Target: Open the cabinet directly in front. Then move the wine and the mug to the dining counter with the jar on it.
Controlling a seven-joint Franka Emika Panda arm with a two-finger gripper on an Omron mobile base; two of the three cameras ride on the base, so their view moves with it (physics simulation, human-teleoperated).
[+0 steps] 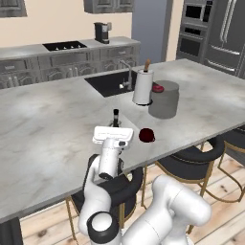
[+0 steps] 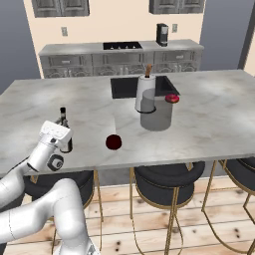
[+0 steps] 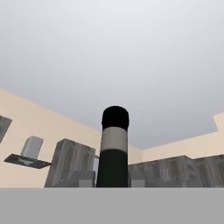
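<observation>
My gripper [image 1: 115, 128] is shut on the wine [image 1: 116, 117], a slim dark bottle held upright over the near part of the dining counter [image 1: 43, 124]. In the hand view the wine [image 3: 114, 148] rises between the fingertips [image 3: 86, 178], with its whitish band and dark cap on top. From the right base view, the gripper [image 2: 64, 132] grips the wine [image 2: 63, 115] by the neck. The dark red mug [image 1: 146, 135] [image 2: 113, 142] stands on the counter just right of the hand. The grey jar [image 1: 163, 99] [image 2: 156, 113] sits farther back. The cabinet is out of view.
A paper towel roll [image 1: 142, 87] stands beside the jar, in front of the black sink [image 1: 112, 82]. Black stools with gold legs [image 2: 167, 179] are tucked under the near edge. Bare marble stretches left of the hand. A coffee machine [image 1: 101, 32] sits on the far worktop.
</observation>
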